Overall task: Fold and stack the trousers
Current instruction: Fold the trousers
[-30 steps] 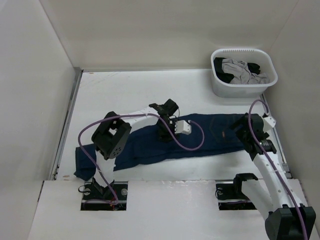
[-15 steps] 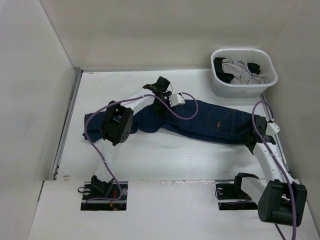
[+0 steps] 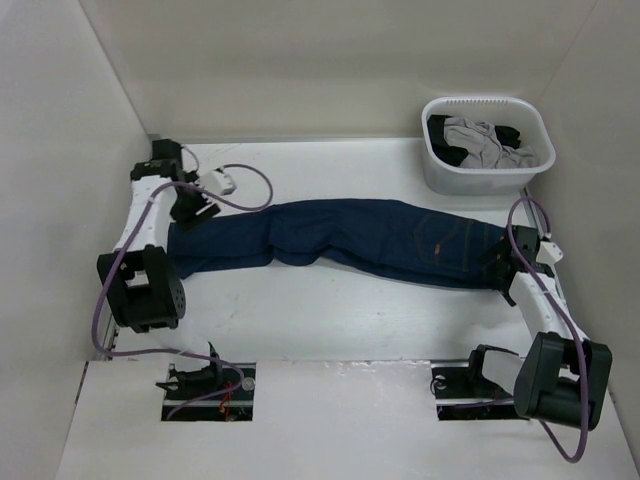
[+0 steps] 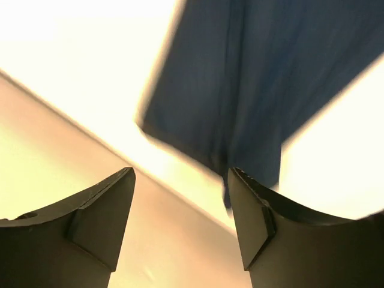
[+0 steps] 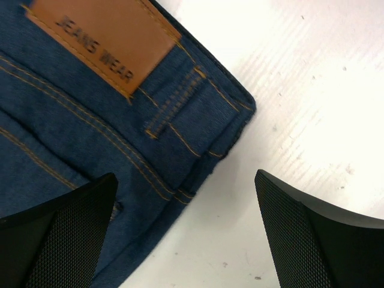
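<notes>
Within a second my left arm has swung from mid-table to the far left corner, drawing the leg ends with it. The jeans, which were bunched with one leg trailing toward the near edge, now lie in a single long band across the table. My right arm has settled low at the waist end.

The left gripper hangs over the leg hems with its jaws apart. The wrist view shows bare surface between the fingers, with the cloth lying beyond them and not pinched. The right gripper is spread wide over the waistband corner, just beside the tan patch, and grips nothing.

The jeans run from the far left of the table to the right edge, waist to the right. They are well apart from the white basket in the far right corner, which holds the grey and black garments.

The spreading step looks done, with both ends apparently let go. A ruck remains near the middle of the legs. Only the lengthwise fold has been made so far. The next move, as I judge it, is to take hold again and bring one end over the other.
</notes>
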Action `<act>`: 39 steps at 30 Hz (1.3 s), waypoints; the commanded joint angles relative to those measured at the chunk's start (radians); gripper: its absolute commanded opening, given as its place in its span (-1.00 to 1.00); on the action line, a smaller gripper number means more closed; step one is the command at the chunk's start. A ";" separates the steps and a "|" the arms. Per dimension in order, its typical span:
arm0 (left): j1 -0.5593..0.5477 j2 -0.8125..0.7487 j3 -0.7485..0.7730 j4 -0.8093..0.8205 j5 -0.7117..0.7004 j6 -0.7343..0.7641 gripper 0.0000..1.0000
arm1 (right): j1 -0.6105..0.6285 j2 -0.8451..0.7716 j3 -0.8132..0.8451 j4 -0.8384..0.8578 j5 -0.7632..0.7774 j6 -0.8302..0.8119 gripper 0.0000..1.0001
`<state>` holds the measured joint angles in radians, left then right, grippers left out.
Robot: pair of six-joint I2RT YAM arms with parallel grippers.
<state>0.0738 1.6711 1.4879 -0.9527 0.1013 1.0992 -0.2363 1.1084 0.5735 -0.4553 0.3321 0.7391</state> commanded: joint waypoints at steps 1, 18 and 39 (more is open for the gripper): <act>0.118 0.058 -0.040 -0.179 -0.015 0.077 0.26 | -0.002 0.016 0.075 0.040 0.015 -0.047 1.00; 0.283 0.286 0.044 -0.210 0.006 -0.059 -0.82 | 0.010 0.030 0.101 0.009 0.085 -0.067 1.00; 0.171 -0.221 -0.521 0.889 -0.095 0.226 -0.96 | 0.002 0.065 0.054 0.043 0.068 -0.046 1.00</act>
<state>0.1997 1.4467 1.1149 -0.2562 0.0051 1.2022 -0.2340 1.1736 0.6376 -0.4553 0.3889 0.6849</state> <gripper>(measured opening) 0.051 0.998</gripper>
